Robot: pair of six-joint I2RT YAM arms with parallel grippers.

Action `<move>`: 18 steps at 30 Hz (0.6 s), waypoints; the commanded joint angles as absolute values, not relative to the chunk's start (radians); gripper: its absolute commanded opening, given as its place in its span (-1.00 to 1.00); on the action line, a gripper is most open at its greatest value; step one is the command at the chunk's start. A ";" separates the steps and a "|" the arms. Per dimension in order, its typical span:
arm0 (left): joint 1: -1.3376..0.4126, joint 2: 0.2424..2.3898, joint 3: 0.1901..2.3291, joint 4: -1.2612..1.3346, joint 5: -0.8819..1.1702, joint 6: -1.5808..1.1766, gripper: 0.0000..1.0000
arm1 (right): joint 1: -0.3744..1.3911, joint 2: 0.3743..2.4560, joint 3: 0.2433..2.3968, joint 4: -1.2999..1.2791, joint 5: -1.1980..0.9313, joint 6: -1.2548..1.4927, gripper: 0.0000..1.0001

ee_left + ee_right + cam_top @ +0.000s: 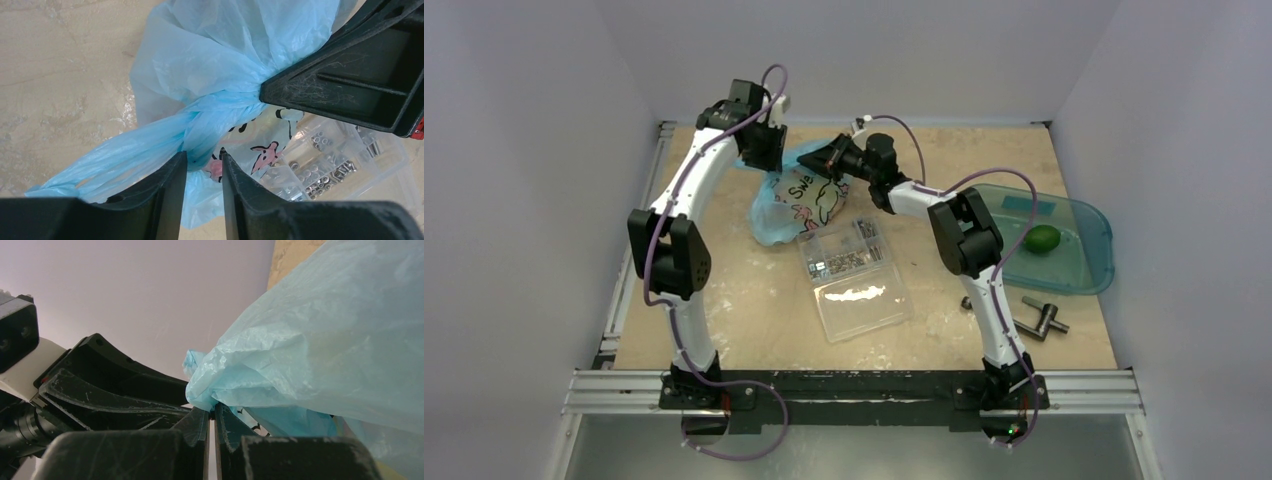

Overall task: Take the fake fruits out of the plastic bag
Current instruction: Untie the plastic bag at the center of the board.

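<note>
The light-blue plastic bag [786, 208] with the "Sweet" panel hangs at the back middle of the table, bunched at its neck. My left gripper [769, 162] is part open around the twisted neck from the left; in the left wrist view the blue plastic [220, 50] is bunched between my narrowly spaced fingertips [204, 156]. My right gripper [822, 160] pinches the same neck from the right, jaws almost together on the plastic [211, 412]. The bag [325, 350] fills the right half of the right wrist view. One green fake fruit [1042, 238] lies in the teal tray [1092, 272]. The other fruits are hidden.
A clear plastic box [854, 275] of small metal nuts lies just in front of the bag, and shows under it in the left wrist view [345, 165]. A dark metal tool [1041, 318] lies at the right front. The right gripper's finger [350, 75] crowds the left wrist view.
</note>
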State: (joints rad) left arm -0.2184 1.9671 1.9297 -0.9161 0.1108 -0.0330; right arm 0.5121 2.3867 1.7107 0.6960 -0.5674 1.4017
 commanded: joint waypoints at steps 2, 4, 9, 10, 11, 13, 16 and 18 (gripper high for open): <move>-0.218 1.979 1.996 -0.951 0.097 -0.011 -0.43 | 0.522 2.304 1.729 0.741 -0.568 1.402 -1.00; -0.218 1.977 1.995 -0.954 0.085 -0.007 -0.43 | 0.523 2.305 1.729 0.752 -0.568 1.410 -1.00; -0.218 1.992 1.999 -0.965 0.088 -0.006 -0.33 | 0.527 2.303 1.733 0.760 -0.573 1.422 -1.00; -0.218 1.996 2.000 -0.966 0.086 -0.005 -0.32 | 0.528 2.301 1.734 0.765 -0.574 1.427 -1.00; -0.219 2.000 2.000 -0.968 0.087 -0.005 -0.32 | 0.529 2.299 1.735 0.768 -0.573 1.430 -1.00; -0.221 2.007 2.003 -0.968 0.097 -0.007 -0.32 | 0.534 2.297 1.738 0.768 -0.571 1.429 -1.00; -0.222 2.008 2.007 -0.972 0.107 -0.010 -0.45 | 0.535 2.297 1.741 0.769 -0.570 1.432 -1.00; -0.222 2.005 2.014 -0.980 0.107 -0.005 -0.69 | 0.535 2.298 1.740 0.773 -0.576 1.437 -1.00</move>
State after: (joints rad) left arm -0.2184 2.0014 1.9617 -0.9634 0.0998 -0.0280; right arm 0.5255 2.3863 1.7107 0.7177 -0.5674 1.4208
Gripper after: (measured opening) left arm 0.248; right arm 0.008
